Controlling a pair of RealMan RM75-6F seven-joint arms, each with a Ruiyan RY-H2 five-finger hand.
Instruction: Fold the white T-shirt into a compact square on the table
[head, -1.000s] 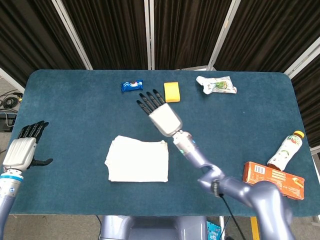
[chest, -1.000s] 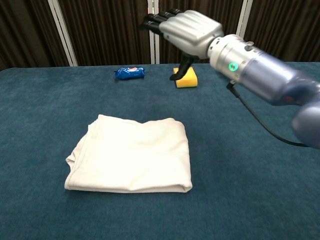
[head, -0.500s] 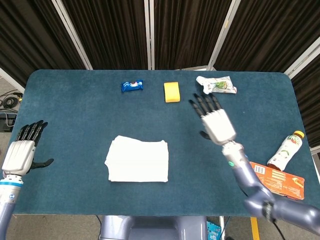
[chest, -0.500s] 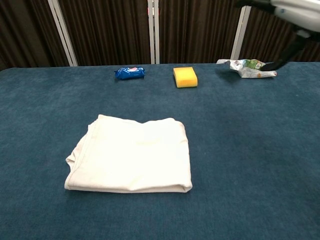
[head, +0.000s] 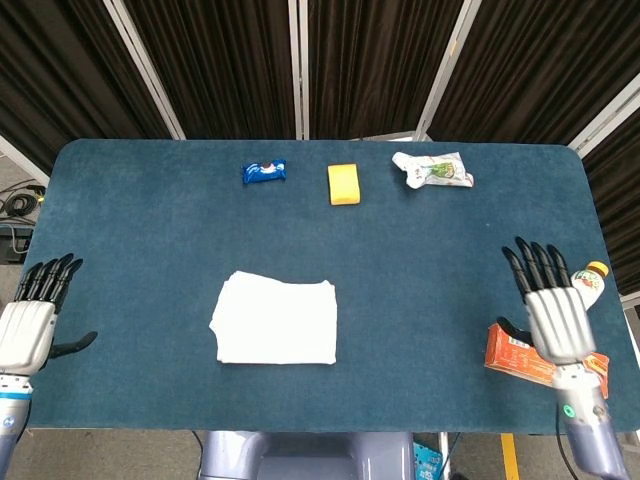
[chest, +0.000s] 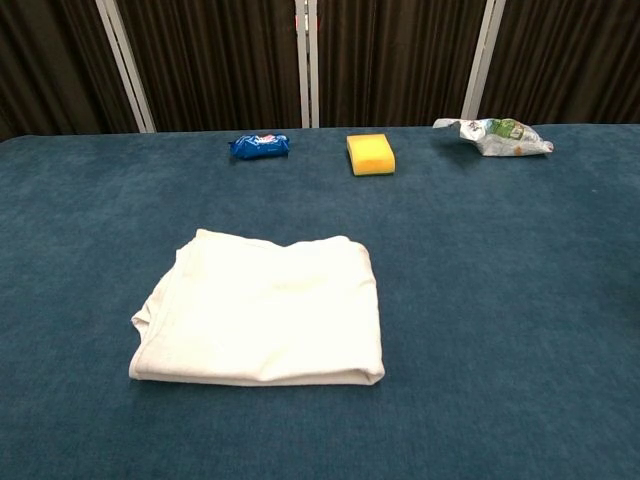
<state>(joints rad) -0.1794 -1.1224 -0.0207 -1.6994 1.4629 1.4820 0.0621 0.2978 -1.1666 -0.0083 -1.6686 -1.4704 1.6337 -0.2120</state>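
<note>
Near the table (head: 150, 200) middle, shirt (head: 276, 319) folded square, apparently finished; left hand (head: 28, 325) and right hand (head: 553, 315) released, far aside.

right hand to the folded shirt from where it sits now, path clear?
Probably yes. The right hand is open by the table's right edge, and only bare tabletop lies between it and the T-shirt.

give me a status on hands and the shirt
Left hand open, right hand open, both clear. White T-shirt folded square on table. Nothing in the way.
</note>
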